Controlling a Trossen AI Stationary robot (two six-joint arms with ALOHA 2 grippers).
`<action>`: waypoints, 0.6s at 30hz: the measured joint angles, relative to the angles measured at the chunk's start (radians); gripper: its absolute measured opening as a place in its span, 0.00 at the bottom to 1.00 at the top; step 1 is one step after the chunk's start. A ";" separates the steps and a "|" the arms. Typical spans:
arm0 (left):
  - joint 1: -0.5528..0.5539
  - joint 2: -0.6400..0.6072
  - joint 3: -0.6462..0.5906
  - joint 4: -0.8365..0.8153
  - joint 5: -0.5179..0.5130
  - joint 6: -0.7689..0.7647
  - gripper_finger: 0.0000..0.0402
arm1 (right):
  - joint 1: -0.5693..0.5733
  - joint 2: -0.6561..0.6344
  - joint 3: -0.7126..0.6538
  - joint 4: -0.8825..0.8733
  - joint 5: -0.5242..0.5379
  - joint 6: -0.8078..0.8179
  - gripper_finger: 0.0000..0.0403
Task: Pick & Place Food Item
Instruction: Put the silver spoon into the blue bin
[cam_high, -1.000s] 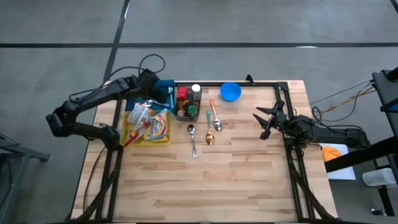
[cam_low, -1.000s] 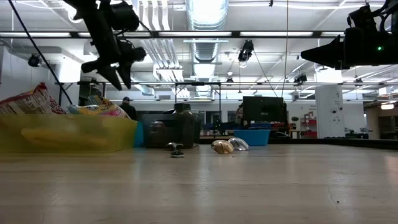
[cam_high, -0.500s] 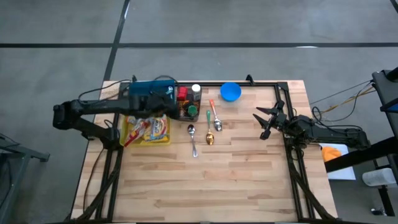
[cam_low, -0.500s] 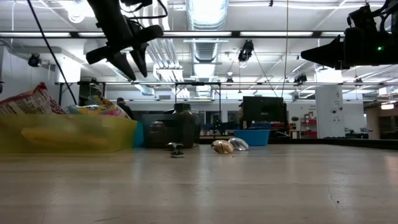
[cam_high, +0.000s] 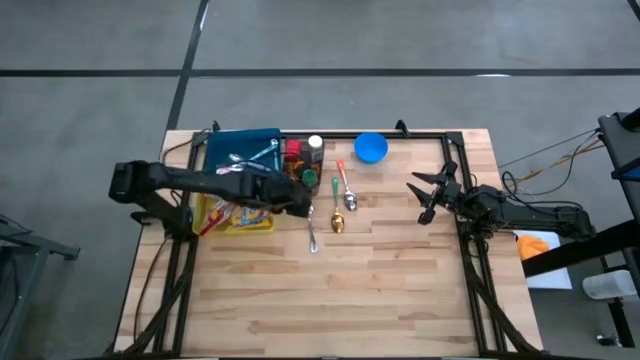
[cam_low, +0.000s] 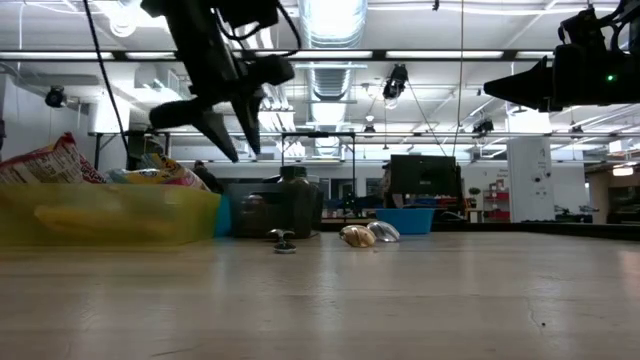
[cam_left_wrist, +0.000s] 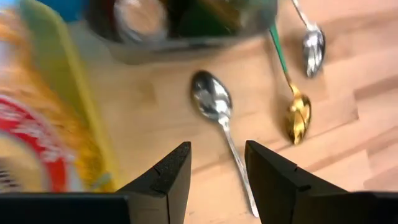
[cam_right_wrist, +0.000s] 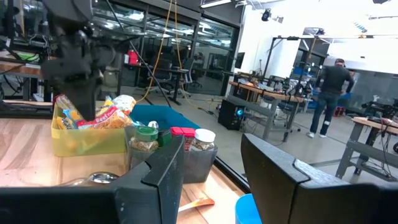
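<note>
Snack bags (cam_high: 238, 198), the food items, lie in a yellow bin (cam_high: 240, 229) at the table's left. They also show in the low view (cam_low: 62, 160) and in the right wrist view (cam_right_wrist: 104, 116). My left gripper (cam_high: 304, 208) hangs open just right of the bin, slanting down over the bowl of a silver spoon (cam_left_wrist: 212, 99). Nothing is between its fingers (cam_left_wrist: 166, 177). My right gripper (cam_high: 428, 196) waits open and level at the table's right side, seen in its own wrist view (cam_right_wrist: 211, 177) with nothing in it.
A blue tray (cam_high: 243, 148) with metal utensils sits behind the bin. A caddy of spice jars (cam_high: 303, 165) stands beside it, and a blue bowl (cam_high: 371, 147) lies farther right. Three spoons (cam_high: 337, 213) lie mid-table. Bare wood fills the near half (cam_high: 340, 300).
My left gripper has swung from above the blue tray at the far left toward the table's right and near side, sinking a little and rolling about its own line. It now hangs past the bin's right edge, over the silver spoon. Its fingers have stayed open.
</note>
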 joint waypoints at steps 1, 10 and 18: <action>-0.004 0.022 0.007 0.007 0.008 0.001 0.38 | 0.000 0.000 0.000 0.000 0.000 0.000 0.39; -0.016 0.228 0.142 0.007 0.036 -0.119 0.38 | 0.000 0.000 0.000 0.000 0.000 0.000 0.39; -0.030 0.384 0.257 -0.026 0.037 -0.210 0.38 | 0.000 0.000 0.000 0.000 0.000 0.000 0.39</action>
